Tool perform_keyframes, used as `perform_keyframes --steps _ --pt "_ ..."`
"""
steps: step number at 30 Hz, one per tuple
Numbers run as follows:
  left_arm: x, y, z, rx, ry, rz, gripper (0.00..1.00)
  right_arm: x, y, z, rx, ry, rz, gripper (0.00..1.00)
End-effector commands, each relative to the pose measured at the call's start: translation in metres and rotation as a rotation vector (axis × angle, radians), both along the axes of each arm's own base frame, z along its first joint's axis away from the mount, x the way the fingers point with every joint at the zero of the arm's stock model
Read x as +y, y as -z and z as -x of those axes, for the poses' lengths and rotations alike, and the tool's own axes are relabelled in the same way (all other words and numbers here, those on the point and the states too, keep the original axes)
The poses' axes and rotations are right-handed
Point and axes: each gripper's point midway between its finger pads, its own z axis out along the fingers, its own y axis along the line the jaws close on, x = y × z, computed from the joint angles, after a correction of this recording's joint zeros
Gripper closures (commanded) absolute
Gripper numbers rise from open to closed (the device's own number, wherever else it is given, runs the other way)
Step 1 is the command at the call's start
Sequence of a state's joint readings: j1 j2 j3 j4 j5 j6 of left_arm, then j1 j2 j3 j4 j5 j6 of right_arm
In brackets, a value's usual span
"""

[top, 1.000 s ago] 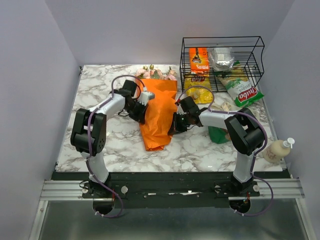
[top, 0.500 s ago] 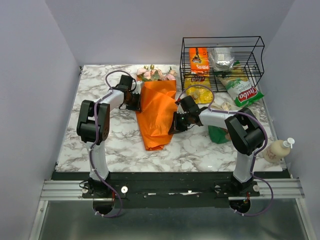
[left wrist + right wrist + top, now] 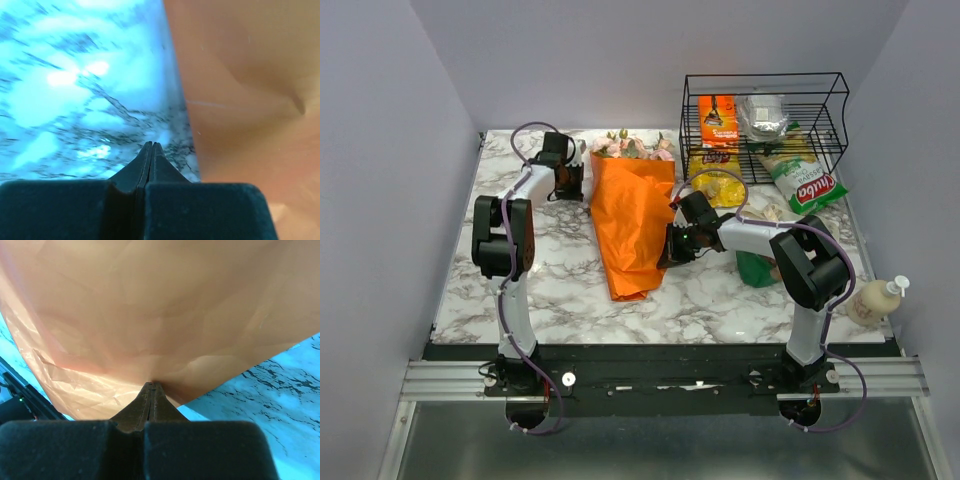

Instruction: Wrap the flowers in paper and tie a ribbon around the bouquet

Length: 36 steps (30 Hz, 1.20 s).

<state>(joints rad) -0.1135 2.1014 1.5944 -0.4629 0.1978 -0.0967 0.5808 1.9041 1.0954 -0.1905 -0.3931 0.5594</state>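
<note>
The orange paper [image 3: 635, 220] lies lengthwise on the marble table as a loose cone, wide at the far end. The pink and cream flowers [image 3: 632, 147] stick out from that end, with their stems hidden under the sheet. My left gripper [image 3: 572, 186] is shut and empty, just left of the paper's far corner. In the left wrist view its closed tips [image 3: 151, 146] hover over marble beside the paper [image 3: 240, 100]. My right gripper [image 3: 666, 260] is shut on the paper's right edge, where the sheet [image 3: 160, 315] puckers at the tips [image 3: 153, 386]. No ribbon shows.
A black wire basket [image 3: 765, 90] with snack packets stands at the back right. A yellow bag [image 3: 718, 186] and a chip bag [image 3: 807, 186] lie in front of it. A green object [image 3: 756, 270] sits by the right arm, and a bottle [image 3: 876, 298] stands near the right edge.
My left gripper has drawn back off the paper's left side toward the far left. The sheet has spread wider there. The right arm has not moved.
</note>
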Motion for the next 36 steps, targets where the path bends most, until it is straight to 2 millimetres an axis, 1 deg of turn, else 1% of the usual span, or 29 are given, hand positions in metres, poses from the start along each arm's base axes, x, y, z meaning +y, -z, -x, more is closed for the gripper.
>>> perform_keyframes --steps 1,2,3,4,5,6,7,8,9,11,12,13,15,17,18,22,23,24,26,32,35,36 --pt "-0.012 -0.048 -0.019 -0.12 0.027 -0.009 1.0 -0.017 0.017 0.0 0.011 0.013 0.103 1.0" --pt "-0.019 -0.055 -0.022 -0.152 0.042 0.002 1.0 -0.017 0.017 0.0 0.011 0.014 0.103 0.99" --pt "-0.024 -0.064 -0.019 -0.175 0.054 0.006 1.0 -0.017 0.017 -0.001 0.009 0.015 0.105 1.0" --pt "-0.036 -0.068 -0.016 -0.19 0.079 0.018 1.0 -0.017 0.018 -0.001 0.01 0.014 0.106 0.99" --pt "-0.042 -0.075 -0.017 -0.22 0.092 0.034 1.0 -0.017 0.017 0.0 0.01 0.011 0.108 1.0" --pt "-0.05 -0.078 -0.012 -0.227 0.112 0.052 1.0 -0.018 0.016 -0.002 0.007 0.012 0.107 0.99" --pt "-0.063 -0.081 -0.007 -0.231 0.154 0.089 1.0 -0.017 0.017 -0.002 0.008 0.011 0.109 0.99" --pt "-0.075 -0.08 -0.003 -0.233 0.186 0.101 1.0 -0.017 0.017 -0.002 0.01 0.011 0.111 0.99" --pt "-0.081 -0.074 0.0 -0.218 0.204 0.113 1.0 -0.017 0.018 -0.002 0.011 0.009 0.114 0.99" --pt "-0.09 -0.062 0.005 -0.174 0.214 0.134 1.0 -0.017 0.017 -0.003 0.009 0.008 0.116 0.99" --pt "-0.092 -0.049 0.004 -0.145 0.207 0.139 1.0 -0.017 0.016 -0.004 0.008 0.009 0.117 0.99" --pt "-0.092 -0.042 0.003 -0.128 0.196 0.141 1.0 -0.016 0.015 -0.005 0.005 0.008 0.116 1.0" --pt "-0.082 -0.025 -0.008 -0.101 0.133 0.115 1.0 -0.017 0.015 -0.005 0.007 0.009 0.121 1.0" --pt "-0.073 -0.018 -0.019 -0.091 0.071 0.104 1.0 -0.017 0.015 -0.004 0.009 0.008 0.123 0.99" --pt "-0.061 -0.013 -0.031 -0.09 0.006 0.093 1.0 -0.017 0.015 -0.004 0.01 0.008 0.123 0.99" --pt "-0.036 0.003 -0.046 -0.078 -0.085 0.03 1.0 -0.018 0.016 -0.004 0.014 0.011 0.13 0.99" --pt "-0.033 0.006 -0.046 -0.062 -0.102 0.028 1.0 -0.018 0.018 -0.004 0.017 0.011 0.131 0.99" --pt "-0.033 0.008 -0.05 -0.059 -0.109 0.035 1.0 -0.018 0.018 -0.004 0.02 0.013 0.132 1.0" --pt "-0.03 0.01 -0.051 -0.052 -0.126 0.039 1.0 -0.018 0.02 -0.003 0.025 0.012 0.134 0.99" --pt "-0.02 0.006 -0.055 -0.052 -0.174 0.05 1.0 -0.019 0.021 -0.004 0.023 0.012 0.143 0.99" --pt "-0.017 0.0 -0.054 -0.05 -0.174 0.053 1.0 -0.019 0.02 -0.006 0.016 0.011 0.146 1.0" --pt "-0.017 -0.01 -0.053 -0.065 -0.16 0.052 0.99 -0.019 0.019 -0.007 0.013 0.008 0.146 0.99"
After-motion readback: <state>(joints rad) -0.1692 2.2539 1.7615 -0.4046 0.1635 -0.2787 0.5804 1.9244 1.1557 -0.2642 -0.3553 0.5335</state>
